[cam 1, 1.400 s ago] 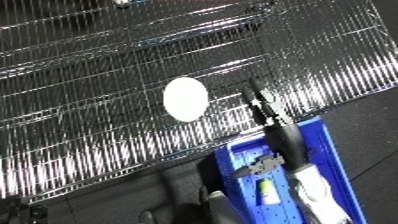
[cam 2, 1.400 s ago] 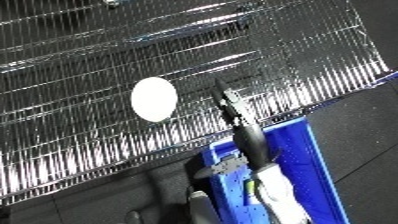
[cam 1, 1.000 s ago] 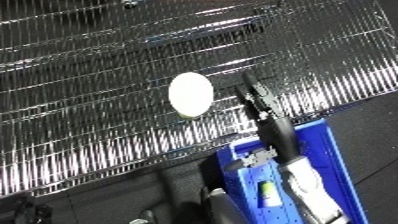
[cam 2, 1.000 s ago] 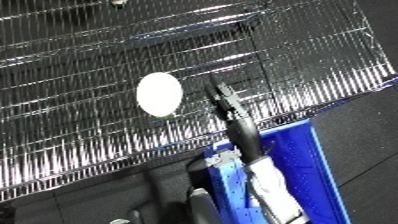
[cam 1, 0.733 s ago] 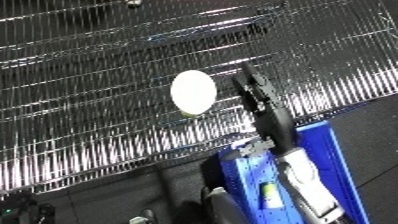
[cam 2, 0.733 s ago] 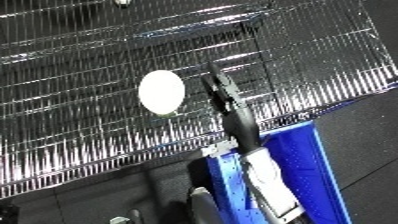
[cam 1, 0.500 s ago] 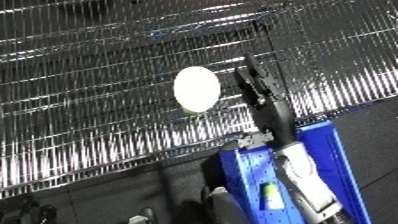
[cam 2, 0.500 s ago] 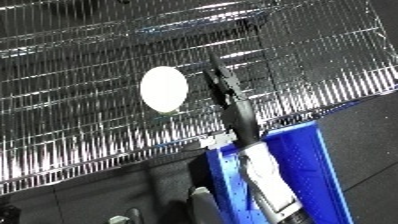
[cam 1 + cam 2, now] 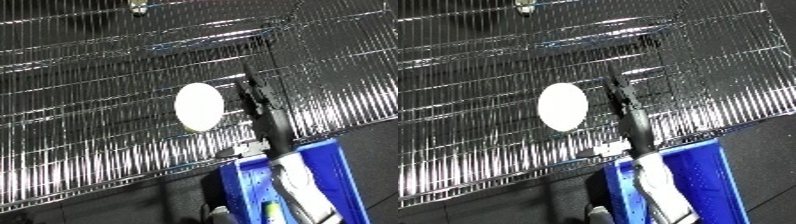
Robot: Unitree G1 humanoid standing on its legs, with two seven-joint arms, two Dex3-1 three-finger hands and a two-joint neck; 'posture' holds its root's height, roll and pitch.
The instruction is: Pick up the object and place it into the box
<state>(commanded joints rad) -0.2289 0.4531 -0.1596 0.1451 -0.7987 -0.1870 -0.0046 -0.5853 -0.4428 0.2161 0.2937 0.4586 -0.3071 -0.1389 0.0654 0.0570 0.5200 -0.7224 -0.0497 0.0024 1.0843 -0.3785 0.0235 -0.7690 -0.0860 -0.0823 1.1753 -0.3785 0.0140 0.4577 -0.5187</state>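
The right hand [image 9: 259, 102] at centre is clear beside the white object [image 9: 199, 107]; its fingers are open; the blue bin [image 9: 333, 170] is cut off at lower right.

The right hand [image 9: 258, 102] reaches up over the wire shelf [image 9: 89, 75], fingers straight. Just to the left of the fingers stands the white disc [image 9: 199, 107], with a thin gap between them. Past the fingertips the shelf wires run on bare, so there is room to go on. Below the fingers, under the arm, sits the blue bin [image 9: 700, 175], open on top.
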